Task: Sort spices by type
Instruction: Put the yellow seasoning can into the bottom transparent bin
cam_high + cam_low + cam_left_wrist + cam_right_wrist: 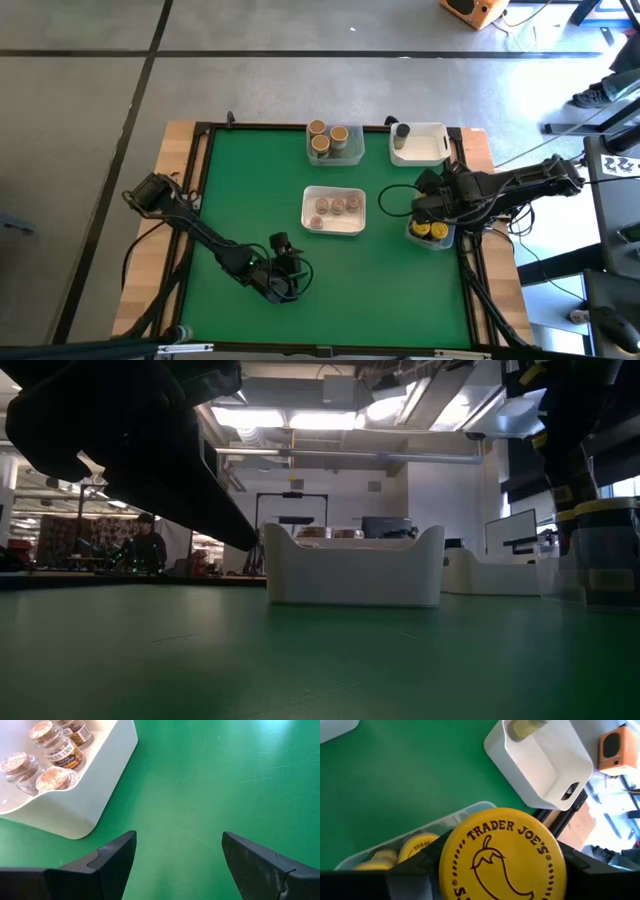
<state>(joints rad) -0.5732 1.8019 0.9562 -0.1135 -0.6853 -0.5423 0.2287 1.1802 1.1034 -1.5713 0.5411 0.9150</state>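
Observation:
My right gripper (502, 870) is shut on a spice jar with a yellow "Trader Joe's" lid (502, 855), over the clear tray (432, 233) at the table's right edge, which holds more yellow-lidded jars (417, 847). My left gripper (177, 865) is open and empty over the green mat, near the table's front, beside the middle white tray (334, 210). That tray holds four cork-topped jars (50, 750). A clear tray (335, 143) at the back holds three tan-lidded jars. A white tray (418, 143) at the back right holds one grey-lidded jar (402, 131). My right gripper pinches the yellow-lidded jar between its two fingers (415, 867), one on each side, at or just under the lid's rim (445, 865). The fingers point down from above and the jar stands upright, lid up. The lid hides the jar's body and its foot.
The black frame and wooden border (180, 150) run around the green mat. Bare mat lies on the table's left half (240, 190) and along the front. A person (148, 545) stands far off in the room behind the table.

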